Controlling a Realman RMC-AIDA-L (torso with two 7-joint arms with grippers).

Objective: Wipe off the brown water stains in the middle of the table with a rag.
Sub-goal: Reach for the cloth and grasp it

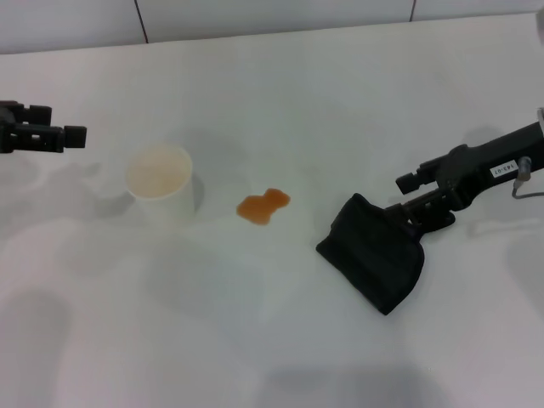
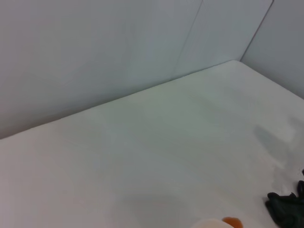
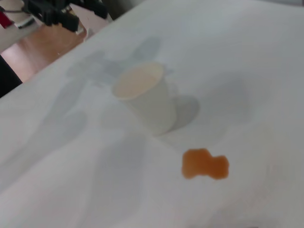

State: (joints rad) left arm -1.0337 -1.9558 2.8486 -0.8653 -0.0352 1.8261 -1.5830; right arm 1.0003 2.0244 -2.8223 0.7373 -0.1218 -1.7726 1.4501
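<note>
Black rag (image 1: 374,251) (bunched) by open right gripper (image 1: 418,218) fingers, on table (image 1: 280,340)

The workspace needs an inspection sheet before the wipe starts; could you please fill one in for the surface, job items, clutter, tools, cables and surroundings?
Surface: the table is plain white, marked only by the brown water stains near its middle.
Job's things: the rag, black and bunched, lies on the table to the robot's right of the stains, apart from them.
Clutter: a white paper cup stands upright to the left of the stains.
Grippers: the right tool is open at the rag's edge; the left tool hangs at the left edge, holding nothing.
Cables: a thin cable loops off the right arm.
Surroundings: a pale panelled wall behind the table.
</note>
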